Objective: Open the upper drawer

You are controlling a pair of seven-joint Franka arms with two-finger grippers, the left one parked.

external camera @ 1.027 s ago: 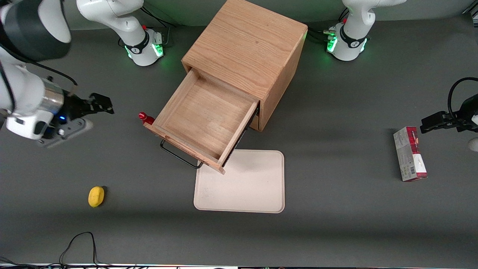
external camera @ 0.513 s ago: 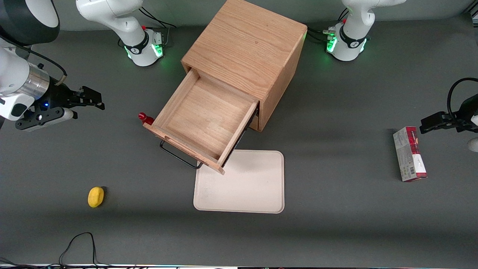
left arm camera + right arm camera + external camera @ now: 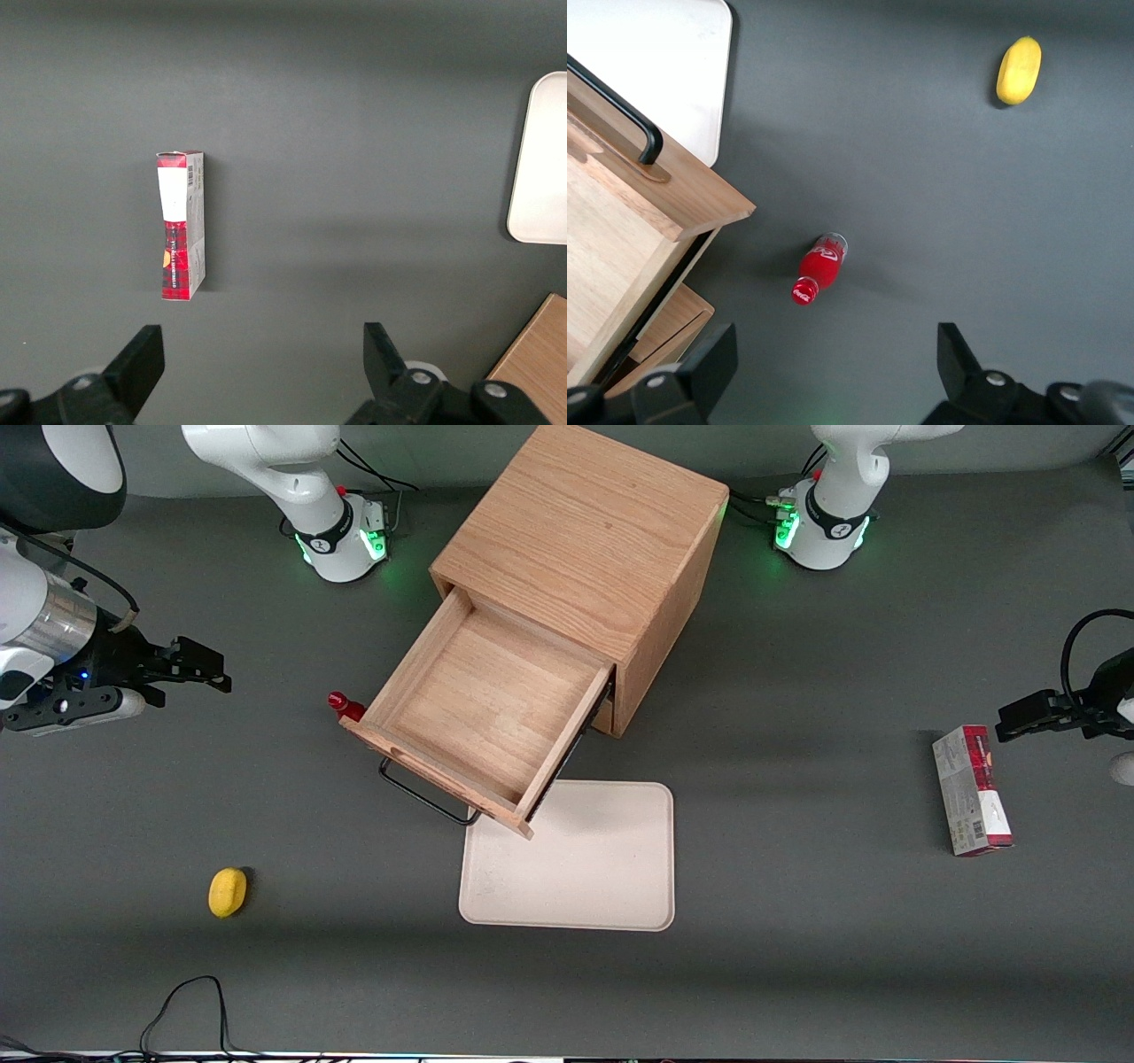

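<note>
The oak cabinet (image 3: 585, 522) stands mid-table. Its upper drawer (image 3: 483, 708) is pulled well out, and its light-wood inside is bare. The black wire handle (image 3: 423, 795) runs along the drawer's front. My gripper (image 3: 211, 670) hovers above the table, well off toward the working arm's end, apart from the drawer. Its fingers are open and hold nothing. In the right wrist view the gripper (image 3: 833, 363) stands wide over grey table, with the drawer (image 3: 611, 230) and handle (image 3: 616, 111) off to one side.
A red bottle (image 3: 341, 705) lies beside the drawer's front corner. A yellow lemon-like object (image 3: 228, 891) lies nearer the front camera. A beige tray (image 3: 576, 859) lies in front of the drawer. A red-and-white box (image 3: 970, 788) lies toward the parked arm's end.
My gripper has drawn away from the drawer toward the working arm's end of the table. The drawer has stayed pulled out, and nothing else has moved.
</note>
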